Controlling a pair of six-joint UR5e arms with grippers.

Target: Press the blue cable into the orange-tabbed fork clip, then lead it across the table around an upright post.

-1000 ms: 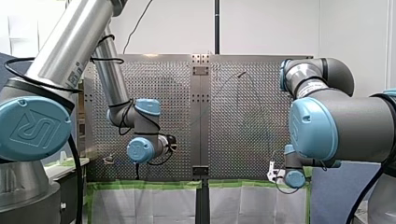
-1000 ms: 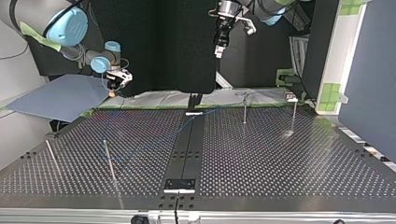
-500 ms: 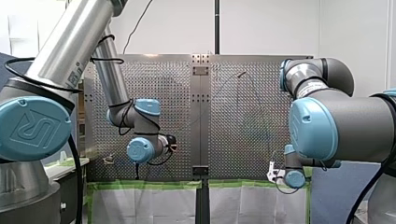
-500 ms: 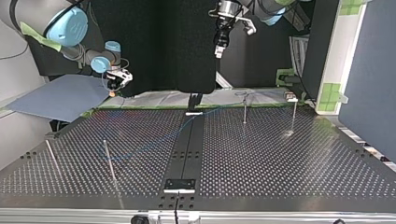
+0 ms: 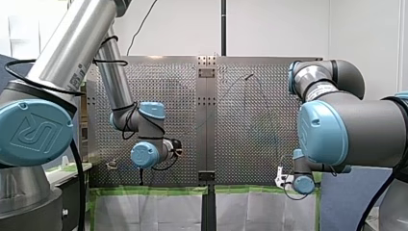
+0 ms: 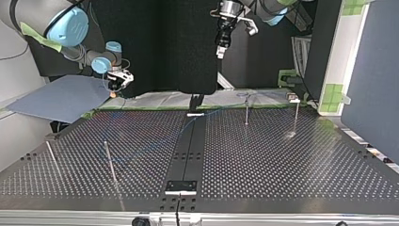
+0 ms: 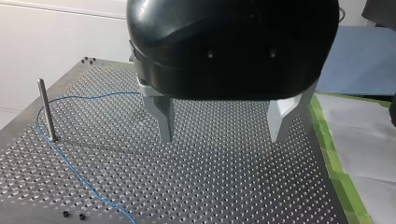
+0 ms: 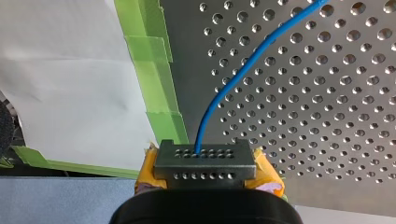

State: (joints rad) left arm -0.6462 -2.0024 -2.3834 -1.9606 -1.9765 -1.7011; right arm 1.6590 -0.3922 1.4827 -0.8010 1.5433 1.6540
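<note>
**Right wrist view:** my right gripper (image 8: 205,161) is holding a wide grey metal block with rows of holes between its yellow pads (image 8: 267,176), which are standing well apart; the blue cable is leaving the block and curving away over the perforated table (image 8: 327,116), just inside a strip of green tape (image 8: 156,70).

**Left wrist view:** my left gripper (image 7: 220,135) is hanging above the table with its fingers spread wide and nothing between them; off to one side the cable is bending past an upright post (image 7: 45,109), close by its base, though I cannot tell whether it is touching.

**Top view:** the cable is lying slack across the table in a long shallow curve; I am not making out the orange-tabbed fork clip with any certainty.

**Handling, as I am judging it:** the cable is looking thin, light and limp, so it is likely to sag and drift rather than hold a shape; its smooth jacket may slip through the block under a pull; I am therefore favouring a hold close to the stretch being seated, under gentle tension, with the free claw pressing just beyond it.
</note>
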